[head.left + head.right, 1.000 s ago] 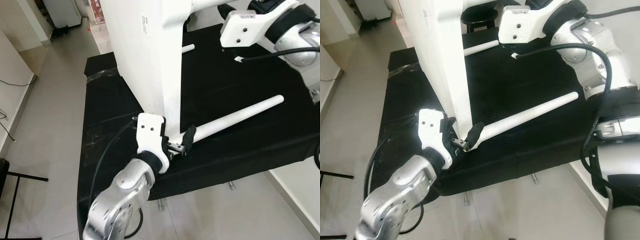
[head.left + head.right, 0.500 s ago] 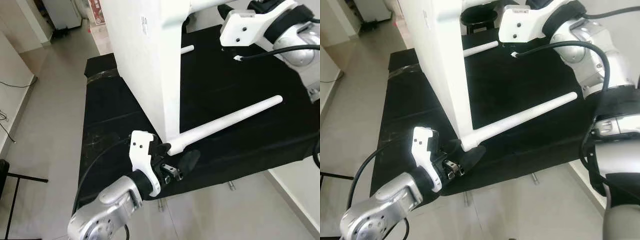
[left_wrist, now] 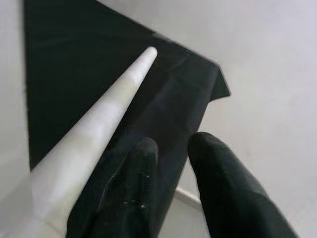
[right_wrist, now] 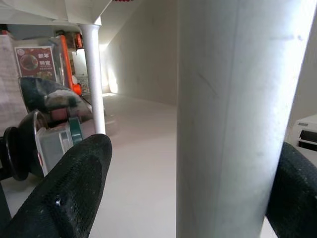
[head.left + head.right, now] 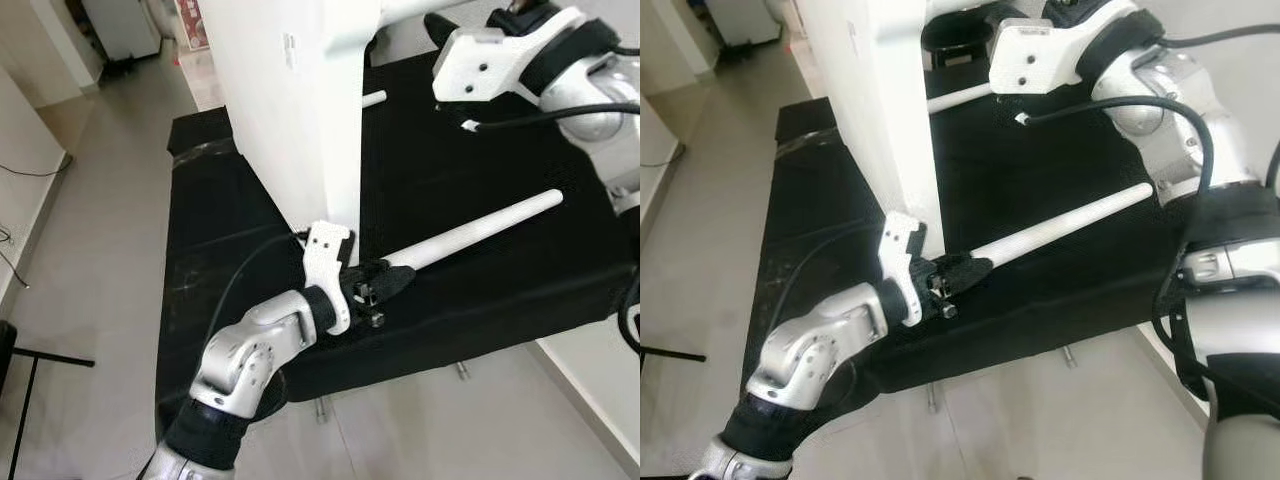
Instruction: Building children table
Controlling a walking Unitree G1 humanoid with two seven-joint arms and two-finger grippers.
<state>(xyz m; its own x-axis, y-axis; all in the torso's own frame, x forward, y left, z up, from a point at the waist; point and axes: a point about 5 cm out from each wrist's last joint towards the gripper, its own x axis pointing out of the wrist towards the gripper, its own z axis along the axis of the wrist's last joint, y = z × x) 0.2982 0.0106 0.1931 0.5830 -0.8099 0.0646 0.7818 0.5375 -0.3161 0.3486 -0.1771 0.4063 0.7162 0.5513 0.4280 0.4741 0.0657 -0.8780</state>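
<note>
A white tabletop [image 5: 290, 110] stands on edge on a black mat [image 5: 480, 160]. A white leg [image 5: 470, 230] runs from its lower corner out to the right, along the mat. My left gripper [image 5: 392, 280] lies against the near side of that leg's base. In the left wrist view its fingers [image 3: 141, 163] are slightly apart, with nothing between them and the leg [image 3: 99, 124] alongside. An upper leg [image 5: 410, 10] sticks out higher up. My right gripper [image 5: 440, 22] straddles that upper leg [image 4: 228, 99], open, with one finger [image 4: 74, 188] clear of it.
A further white leg [image 5: 375, 98] shows behind the tabletop. A black stool [image 5: 955, 30] stands at the mat's far edge. Pale floor lies to the left, with a cable [image 5: 30, 168], a black stand [image 5: 20, 380] and a white appliance [image 5: 120, 25]. The mat's front edge [image 5: 440, 345] is close.
One second ago my left gripper was at the leg's base. It then dropped back toward the mat's front edge, and has now come forward against the leg again. The right arm barely moved.
</note>
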